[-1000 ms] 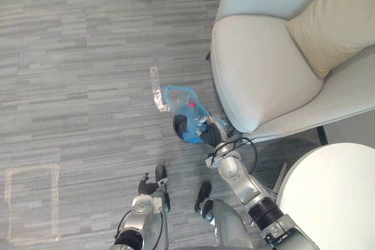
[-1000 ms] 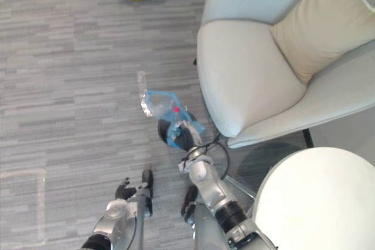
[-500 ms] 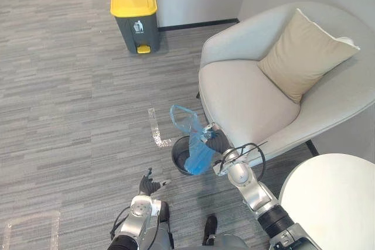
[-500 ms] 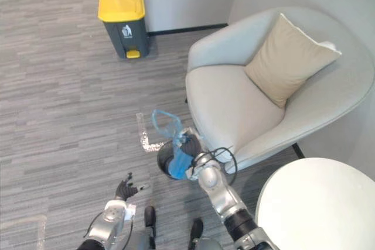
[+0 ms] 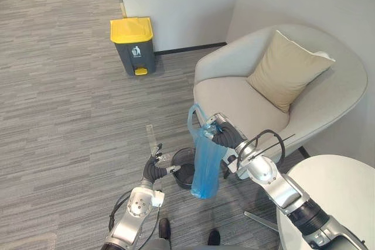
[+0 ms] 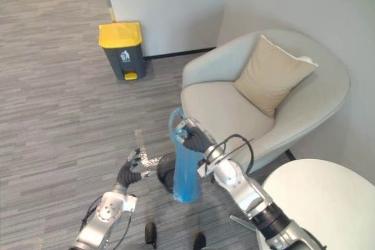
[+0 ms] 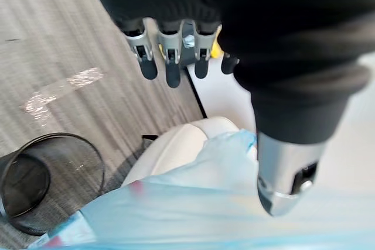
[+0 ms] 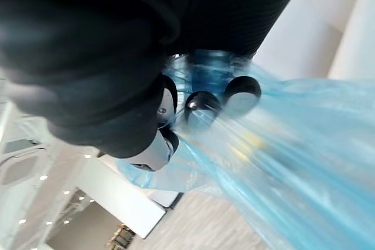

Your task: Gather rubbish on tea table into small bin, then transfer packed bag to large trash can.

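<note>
Clenching the gathered neck of a blue plastic bag [image 5: 206,165], the right hand's fingers [image 8: 202,103] are curled tightly round the thin film, which bunches between them and the thumb. The right hand [image 5: 225,137] is raised in front of the robot, and the bag hangs straight down from it, long and narrow, with a loose loop of plastic standing up above the fist. Something small and red shows through the film low in the bag.

The left hand's fingers [image 7: 170,57] are straight and relaxed, grasping nothing. The left hand [image 5: 154,168] hovers low, close to the rim of the small black mesh bin [image 5: 180,167]; whether it touches the rim is hard to tell. The bin stands on grey carpet just in front of a pale armchair [image 5: 234,95] with a tan cushion [image 5: 287,68], and the bag's lower end hangs beside it, out of the bin.

The round white surface [image 5: 343,194] lies at the robot's right, and the part in view looks bare.

Judging from this, the gathering and the pulling out of the packed bag appear done. What is left is the carry: the large grey trash can with a yellow lid [image 5: 133,42] stands well apart, by the far wall, its lid down.
</note>
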Controlling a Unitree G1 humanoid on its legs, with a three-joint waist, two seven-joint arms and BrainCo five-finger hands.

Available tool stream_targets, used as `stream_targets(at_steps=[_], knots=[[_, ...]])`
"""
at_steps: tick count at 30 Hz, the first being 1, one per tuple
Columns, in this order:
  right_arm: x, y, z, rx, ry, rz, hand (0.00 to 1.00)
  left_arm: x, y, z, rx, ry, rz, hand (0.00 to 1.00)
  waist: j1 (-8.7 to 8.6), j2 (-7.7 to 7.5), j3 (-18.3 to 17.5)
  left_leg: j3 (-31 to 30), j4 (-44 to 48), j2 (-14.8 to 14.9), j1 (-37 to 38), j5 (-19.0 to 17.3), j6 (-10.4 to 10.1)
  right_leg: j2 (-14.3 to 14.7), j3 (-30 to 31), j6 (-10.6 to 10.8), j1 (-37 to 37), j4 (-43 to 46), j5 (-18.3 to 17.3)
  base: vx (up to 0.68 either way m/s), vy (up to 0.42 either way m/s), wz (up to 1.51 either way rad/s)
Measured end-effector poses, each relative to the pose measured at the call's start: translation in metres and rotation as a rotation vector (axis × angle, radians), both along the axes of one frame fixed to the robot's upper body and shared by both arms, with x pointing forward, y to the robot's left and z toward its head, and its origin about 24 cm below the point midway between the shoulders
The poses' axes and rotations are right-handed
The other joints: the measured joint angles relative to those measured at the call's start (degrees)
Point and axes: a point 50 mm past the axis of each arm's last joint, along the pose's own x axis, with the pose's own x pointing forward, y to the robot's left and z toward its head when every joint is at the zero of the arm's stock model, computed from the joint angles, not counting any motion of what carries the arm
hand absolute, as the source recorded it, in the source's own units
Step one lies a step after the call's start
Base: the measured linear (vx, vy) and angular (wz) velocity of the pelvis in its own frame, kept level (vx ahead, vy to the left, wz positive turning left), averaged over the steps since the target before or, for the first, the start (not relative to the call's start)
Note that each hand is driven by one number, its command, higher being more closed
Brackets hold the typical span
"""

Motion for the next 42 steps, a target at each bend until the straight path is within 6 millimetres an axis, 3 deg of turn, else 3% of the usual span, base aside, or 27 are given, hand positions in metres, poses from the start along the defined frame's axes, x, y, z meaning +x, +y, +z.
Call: stream_targets(at_steps=[10,22,27,30,42], knots=[[0.005,0.013,0.016,-0.035,-0.058,0.080,1.00,0.010,-0.022,0.040,-0.009,-0.186,-0.133,0.00,-0.06,0.11,-0.96,1.76,0.00,-0.19,0.59,0.01,0.01,-0.19,1.89,0.17,-0.36,0.08,0.46,0.01,0.021,-0.09],[0.005,0.036,0.029,-0.014,-0.101,0.161,1.00,0.018,-0.051,0.062,-0.007,-0.295,-0.233,0.00,-0.08,0.19,-1.23,3.15,-0.02,-0.28,1.35,0.11,0.16,-0.27,3.42,0.22,-0.29,-0.23,1.24,0.00,0.019,-0.07],[0.003,0.053,0.031,0.056,-0.086,0.185,1.00,0.019,-0.061,0.062,-0.022,-0.307,-0.182,0.00,-0.01,0.18,-1.31,3.16,-0.31,-0.30,1.38,0.20,0.28,-0.34,3.44,0.25,-0.34,-0.30,1.25,0.00,0.000,0.00],[-0.001,0.065,0.030,0.091,-0.068,0.212,1.00,0.020,-0.064,0.050,0.002,-0.258,-0.150,0.00,0.02,0.13,-1.79,3.17,-0.32,-0.32,1.38,0.23,0.31,-0.36,3.46,0.26,-0.35,-0.31,1.26,0.00,0.000,0.00],[-0.006,0.092,0.028,0.185,0.007,0.285,1.00,0.024,-0.055,0.026,0.081,-0.161,-0.043,0.00,0.29,-0.08,-2.67,3.48,-0.33,-0.31,1.58,0.34,0.45,-0.37,3.86,0.36,-0.38,-0.21,1.22,0.00,0.004,-0.01]])
